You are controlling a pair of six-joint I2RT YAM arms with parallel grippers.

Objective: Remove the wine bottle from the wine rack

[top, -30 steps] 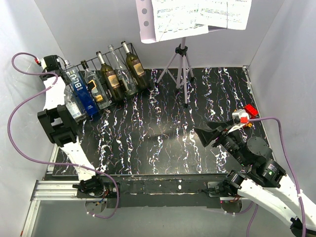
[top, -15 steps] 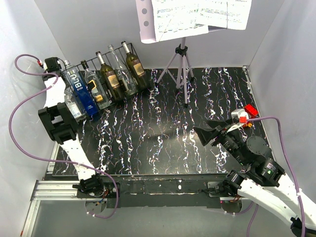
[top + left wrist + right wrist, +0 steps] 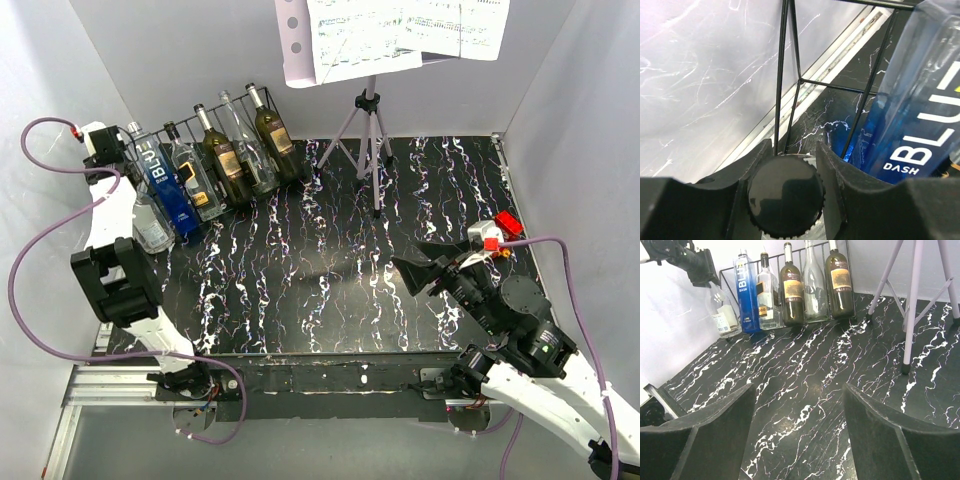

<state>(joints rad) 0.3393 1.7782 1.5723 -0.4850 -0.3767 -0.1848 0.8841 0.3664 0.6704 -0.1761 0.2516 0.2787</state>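
Observation:
The black wire wine rack [image 3: 262,103] stands at the back left and holds a row of bottles; it also shows in the right wrist view [image 3: 851,285] and the left wrist view [image 3: 782,75]. My left gripper [image 3: 108,148] is shut on the black-capped neck [image 3: 785,197] of a clear bottle [image 3: 150,225] at the rack's left end. That bottle tilts left, away from the blue bottle [image 3: 165,185]. I cannot tell whether its base still rests in the rack. My right gripper [image 3: 420,272] is open and empty above the table at the right [image 3: 797,390].
A tripod music stand [image 3: 368,140] with sheet music stands at the back middle. Beside the blue bottle are a labelled clear bottle [image 3: 195,180], a dark wine bottle [image 3: 225,160], a clear one [image 3: 245,140] and a green one [image 3: 275,135]. White walls enclose the marbled table [image 3: 330,270].
My left arm has drawn toward the front and up a little. The clear bottle in it has tilted and shifted slightly toward the front. The right arm has not moved.

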